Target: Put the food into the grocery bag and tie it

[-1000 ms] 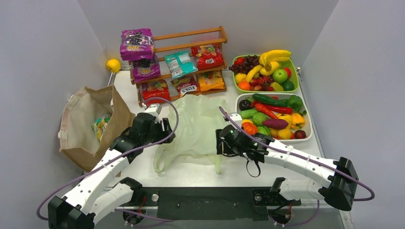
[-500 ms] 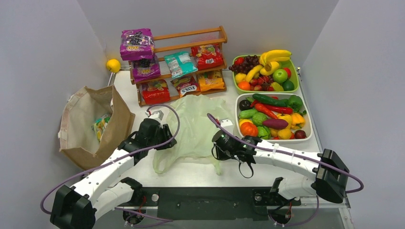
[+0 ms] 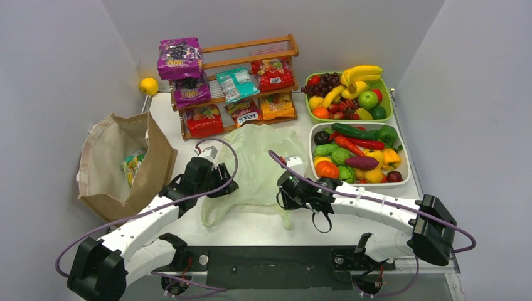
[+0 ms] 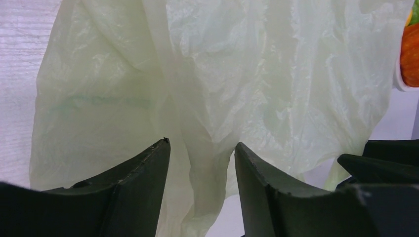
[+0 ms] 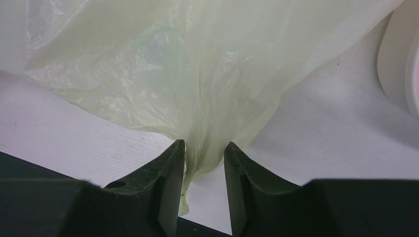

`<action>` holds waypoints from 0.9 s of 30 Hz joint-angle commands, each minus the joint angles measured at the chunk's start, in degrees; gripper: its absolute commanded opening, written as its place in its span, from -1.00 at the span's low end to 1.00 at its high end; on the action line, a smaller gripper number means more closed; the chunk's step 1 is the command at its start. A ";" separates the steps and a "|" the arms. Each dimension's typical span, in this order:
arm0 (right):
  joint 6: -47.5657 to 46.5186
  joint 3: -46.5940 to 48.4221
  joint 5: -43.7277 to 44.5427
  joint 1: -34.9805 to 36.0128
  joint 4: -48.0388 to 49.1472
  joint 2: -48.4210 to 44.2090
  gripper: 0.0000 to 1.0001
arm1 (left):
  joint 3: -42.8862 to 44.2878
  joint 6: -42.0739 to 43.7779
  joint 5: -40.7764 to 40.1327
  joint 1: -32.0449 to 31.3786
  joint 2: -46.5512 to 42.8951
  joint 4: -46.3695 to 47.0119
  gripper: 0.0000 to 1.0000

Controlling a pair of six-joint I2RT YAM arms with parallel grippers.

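White table [image 3: 376, 216] boxed in by plain grey walls. From the top camera, the pale green grocery bag [image 3: 260, 163] lies flat mid-table, between the 2 arms, and looks empty. None of the food is in it. The snack packets [image 3: 237, 84] sit on the wooden rack [image 3: 276, 45] at the back. The banana bunch [image 3: 361, 74] is in the green tray [image 3: 387, 113] at the back right. The veggies fill the white tray [image 3: 406, 170] just in front of it. A brown paper bag [image 3: 157, 157] stands on the left. The left gripper [image 3: 224, 185] is at the bag's left edge and the right gripper [image 3: 282, 195] at its near right corner.

In the left wrist view, the left gripper [image 4: 201, 144] has its jaws well apart. A loose fold of the grocery bag [image 4: 276, 74] runs through the gap.

In the right wrist view, the right gripper [image 5: 205, 143] has a much narrower gap. A bunched strand of the grocery bag [image 5: 197, 74] fills it and touches both fingers. It's hard to tell whether it's actually squeezing yet. A bit of the white tray [image 5: 398, 64] pokes in at the right edge.
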 commanded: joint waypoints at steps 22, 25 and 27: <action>-11.20 17.04 6.92 -0.07 -12.43 -2.17 -1.00 | 14.06 -17.70 -13.83 0.45 -17.04 -20.08 -1.00; -12.72 18.61 5.66 -0.03 -12.55 -1.68 -1.00 | 11.71 -20.55 -14.37 0.45 -19.98 -21.15 -1.00; -13.98 19.99 3.88 -0.02 -12.92 -1.05 -1.00 | 11.45 -20.52 -13.86 0.45 -21.80 -21.92 -0.73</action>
